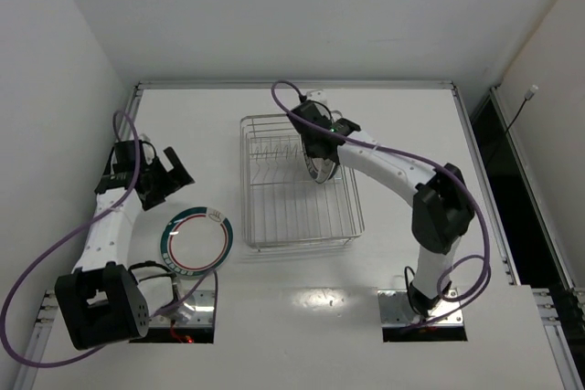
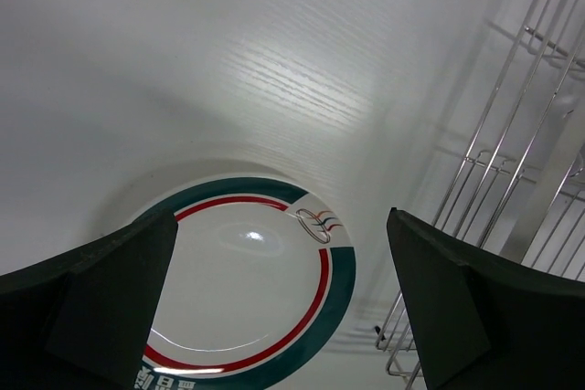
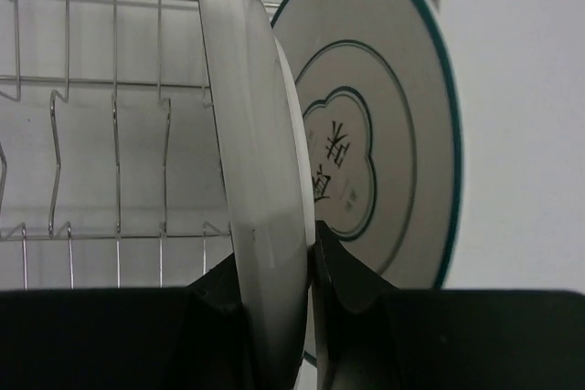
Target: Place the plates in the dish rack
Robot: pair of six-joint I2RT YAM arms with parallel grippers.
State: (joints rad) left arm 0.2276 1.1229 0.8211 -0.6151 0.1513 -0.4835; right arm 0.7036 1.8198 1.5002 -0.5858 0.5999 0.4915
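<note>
A right gripper hangs over the far half of the dish rack with its jaws pinched tight on the rim of a white plate, carried on edge and roughly in line with the rack's upright wire dividers. Just beside it, on the side away from the dividers seen in the wrist view, a second plate with a thin green rim line and a centre motif stands upright. Whether this one is seated between the wires cannot be told, since its foot is hidden behind the fingers. Just to the left of the rack, a banded plate with a green and red rim lies flat and face up on the table. The left gripper is poised above it, jaws spread wide and holding nothing. The plates look like glazed crockery: stiff, fairly heavy for their thinness, slick under rubber pads and apt to chip or crack if knocked against the wire. The rim appears to be the only workable hold, with the pinch taken across its thickness as the right arm does here. A plate held on edge this way may swing or slip if the grip sits off-centre. The flat plate beside the rack will likely be harder to take, as a finger must slip under its raised lip before it can be tipped up. Lowering into a slot calls for a slow descent.
</note>
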